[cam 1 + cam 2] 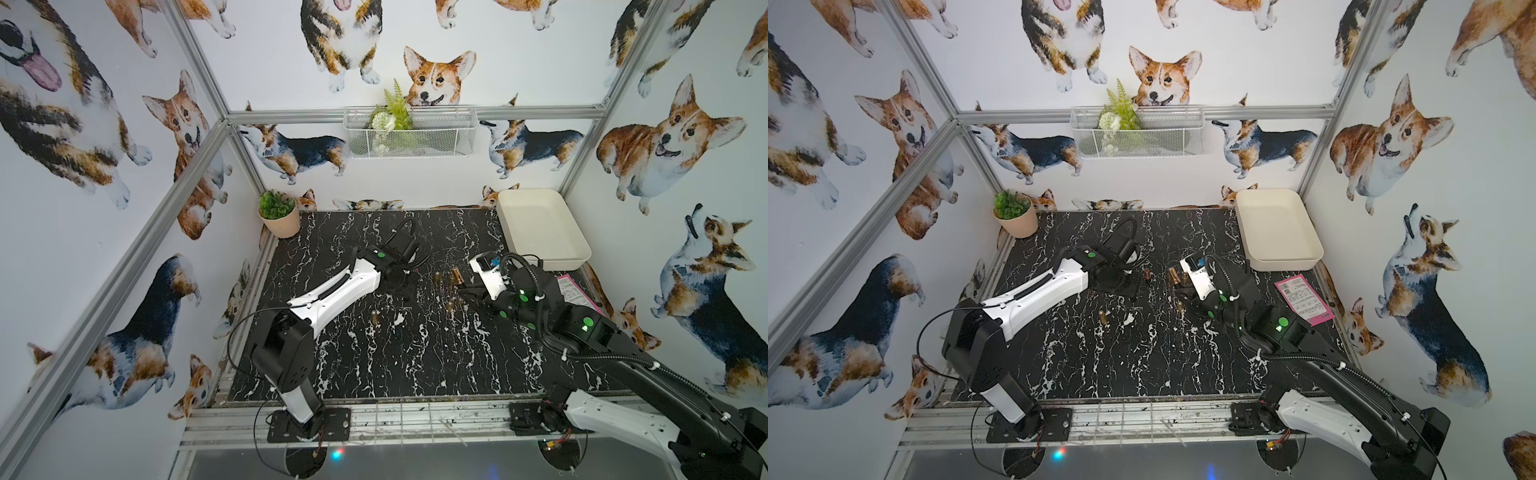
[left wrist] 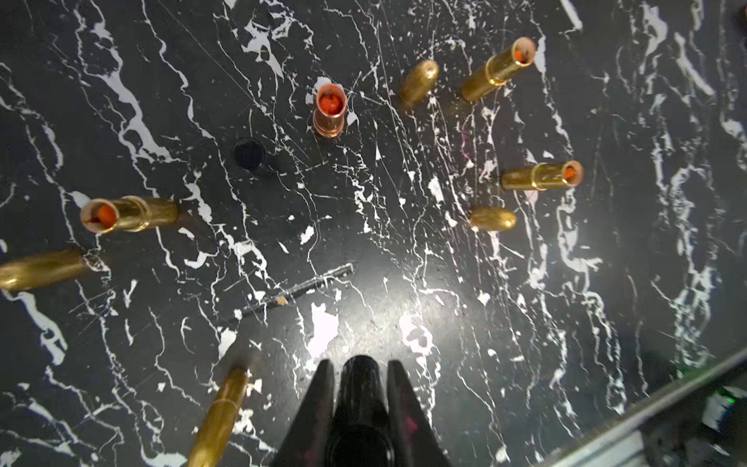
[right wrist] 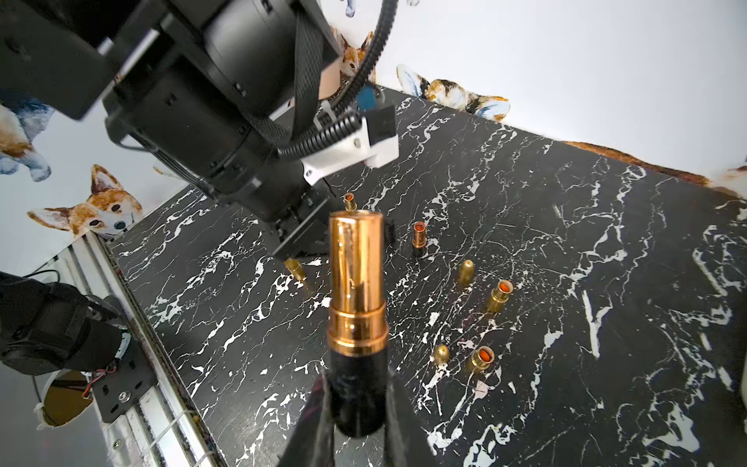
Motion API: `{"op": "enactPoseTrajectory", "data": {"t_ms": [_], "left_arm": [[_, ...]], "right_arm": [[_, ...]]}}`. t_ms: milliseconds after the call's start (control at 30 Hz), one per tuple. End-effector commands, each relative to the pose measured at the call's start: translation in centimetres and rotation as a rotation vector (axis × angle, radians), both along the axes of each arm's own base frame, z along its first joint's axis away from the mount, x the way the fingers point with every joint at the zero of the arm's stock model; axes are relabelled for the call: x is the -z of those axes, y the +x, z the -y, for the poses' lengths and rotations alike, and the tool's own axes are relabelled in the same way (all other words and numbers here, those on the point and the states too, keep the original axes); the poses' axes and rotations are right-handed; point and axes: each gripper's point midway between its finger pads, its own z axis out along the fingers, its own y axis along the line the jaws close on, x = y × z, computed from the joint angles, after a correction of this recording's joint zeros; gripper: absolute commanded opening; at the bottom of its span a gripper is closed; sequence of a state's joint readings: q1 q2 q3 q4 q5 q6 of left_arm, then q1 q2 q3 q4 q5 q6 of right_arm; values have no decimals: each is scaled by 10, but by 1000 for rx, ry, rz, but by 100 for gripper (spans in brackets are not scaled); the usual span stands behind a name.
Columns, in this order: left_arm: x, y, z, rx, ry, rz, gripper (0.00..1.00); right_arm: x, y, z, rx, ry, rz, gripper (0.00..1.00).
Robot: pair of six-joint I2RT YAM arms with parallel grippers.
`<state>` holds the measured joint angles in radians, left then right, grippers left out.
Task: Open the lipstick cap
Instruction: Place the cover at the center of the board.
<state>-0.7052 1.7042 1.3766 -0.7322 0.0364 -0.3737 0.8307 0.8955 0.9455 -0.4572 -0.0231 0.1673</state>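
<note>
My right gripper (image 3: pixel 355 380) is shut on the black base of a lipstick (image 3: pixel 355 275). Its shiny copper inner tube is bare and points toward the left arm. In the left wrist view my left gripper (image 2: pixel 359 364) is shut on a black lipstick cap (image 2: pixel 359 388), held above the marble table (image 2: pixel 404 283) and apart from the lipstick. In both top views the left gripper (image 1: pixel 402 289) (image 1: pixel 1121 286) and the right gripper (image 1: pixel 468 291) (image 1: pixel 1183 293) hang near the table's middle, a short gap between them.
Several open gold lipsticks (image 2: pixel 499 70) and gold caps (image 2: pixel 418 81) stand or lie on the table, with an upright copper lipstick (image 2: pixel 330 109) and a loose black cap (image 2: pixel 248 155). At the back are a white tray (image 1: pixel 540 226) and a potted plant (image 1: pixel 278 216). A pink paper (image 1: pixel 575 293) lies at the right.
</note>
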Motion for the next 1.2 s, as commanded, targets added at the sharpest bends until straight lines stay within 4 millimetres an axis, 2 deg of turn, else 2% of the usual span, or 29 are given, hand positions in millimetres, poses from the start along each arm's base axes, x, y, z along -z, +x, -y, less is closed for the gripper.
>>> {"op": "enactPoseTrajectory", "data": {"t_ms": [0,133,433,667,967,1167], "left_arm": [[8,25,4,-42,45,139,0],[23,28,8,-44,44,147,0],[41,34,9,-54,77,226,0],[60,35,16,-65,60,194,0],[70,34,18,-68,52,182,0],[80,33,17,-67,66,168,0]], "right_arm": [[-10,8,4,41,15,45,0],[-6,9,5,50,0,44,0],[-3,10,5,49,-11,38,0],[-1,10,6,52,-22,38,0],[-4,12,9,67,-16,59,0],[0,12,8,64,-33,47,1]]}}
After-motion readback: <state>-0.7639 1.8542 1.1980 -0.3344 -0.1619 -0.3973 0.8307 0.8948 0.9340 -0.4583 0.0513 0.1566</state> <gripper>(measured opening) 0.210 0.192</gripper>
